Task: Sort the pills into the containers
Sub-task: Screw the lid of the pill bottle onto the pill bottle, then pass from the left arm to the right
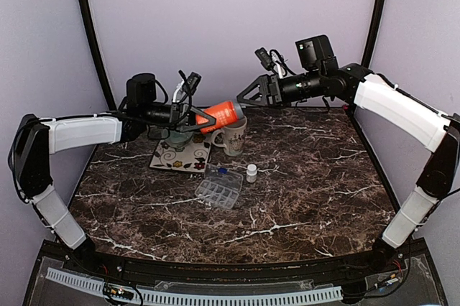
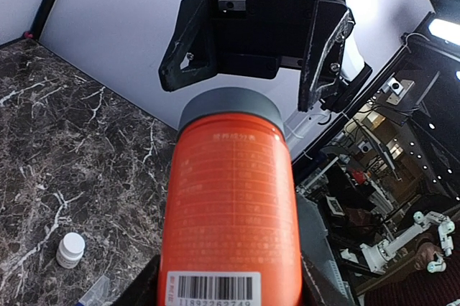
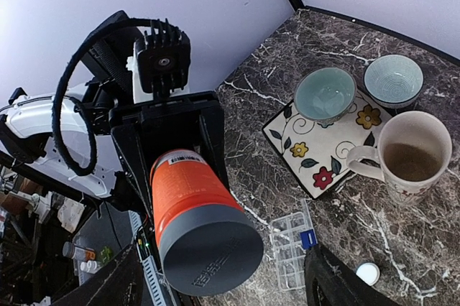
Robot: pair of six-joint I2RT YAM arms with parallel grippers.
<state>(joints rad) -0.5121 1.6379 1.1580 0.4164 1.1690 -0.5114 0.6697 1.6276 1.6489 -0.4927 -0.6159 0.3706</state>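
— Where is the bottle?

— The orange bottle (image 1: 224, 113) hangs in the air just above the mug (image 1: 231, 137). It lies almost level, and its grey cap (image 3: 210, 247) is on and points up and to the mug's right.

— What has hold of it?

— The left gripper (image 1: 201, 117), reaching in from the mug's left. Its fingers are about half closed and clamp the bottle's lower part, with the barcode end toward the wrist.

— And the other hand?

— The right gripper (image 1: 244, 98) sits above and right of the mug, facing the cap. Its fingers are spread wide, one on each side of the cap, and it grips nothing. I cannot tell whether a finger touches the cap.

— What else is there for the pills?

— A clear box (image 1: 218, 188) with compartments lies flat in front of the mug. A small blue piece (image 3: 307, 238) sits at the box's edge nearest the mug. A white vial (image 1: 251, 172) stands upright in front of the mug, near the box's right side but apart from it.

— And around that?

— A flowered mat (image 1: 180, 156) lies just left of the mug. One bowl (image 3: 392, 80) stands left of the mug at the mat's far edge. A teal bowl (image 3: 325, 93) sits farther left, on the mat's far corner. Everything rests on a dark marbled table (image 1: 316, 177).
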